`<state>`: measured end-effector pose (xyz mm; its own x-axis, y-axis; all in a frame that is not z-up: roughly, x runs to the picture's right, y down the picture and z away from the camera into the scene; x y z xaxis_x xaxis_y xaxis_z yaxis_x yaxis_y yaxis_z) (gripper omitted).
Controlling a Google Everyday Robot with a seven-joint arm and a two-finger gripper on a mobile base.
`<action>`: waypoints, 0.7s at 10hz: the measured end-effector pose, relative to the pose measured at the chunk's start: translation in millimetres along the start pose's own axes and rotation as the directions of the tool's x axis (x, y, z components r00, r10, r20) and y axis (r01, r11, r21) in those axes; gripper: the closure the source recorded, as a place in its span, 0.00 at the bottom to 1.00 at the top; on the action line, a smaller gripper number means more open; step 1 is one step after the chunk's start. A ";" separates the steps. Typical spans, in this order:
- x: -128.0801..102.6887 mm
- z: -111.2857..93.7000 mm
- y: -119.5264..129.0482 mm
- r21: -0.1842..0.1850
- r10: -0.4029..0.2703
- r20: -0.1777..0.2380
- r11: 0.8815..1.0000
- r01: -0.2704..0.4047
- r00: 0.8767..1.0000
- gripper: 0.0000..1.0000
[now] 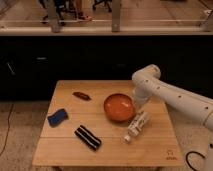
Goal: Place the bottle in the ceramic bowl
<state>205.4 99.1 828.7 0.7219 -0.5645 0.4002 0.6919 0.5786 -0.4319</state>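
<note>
A: In the camera view, how far has the task been taken?

B: Nothing is placed yet. The bottle (137, 125) is seen lying on the table (65, 150), just right of the ceramic bowl (119, 107) and outside it. The gripper (138, 106) is held low between bowl and bottle; whether it is spread or pressed together cannot be told. Grasping, lifting and setting down are judged to remain.

A: And room for moving?

B: Bare wood is left right of the bottle and toward the front edge. A blue sponge (57, 117), a dark striped object (87, 137) and a small brown item (81, 95) lie well apart, leftward.
</note>
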 end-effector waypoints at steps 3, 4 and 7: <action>8.5 13.0 4.2 0.014 0.029 0.031 0.999 -0.030 0.999 0.20; 11.7 17.1 4.7 0.021 0.046 0.053 0.999 -0.047 0.998 0.20; 13.4 7.0 9.5 0.021 0.062 0.050 0.998 -0.063 0.997 0.20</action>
<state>221.8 101.1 835.6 0.7632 -0.4971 0.4128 0.6449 0.6254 -0.4393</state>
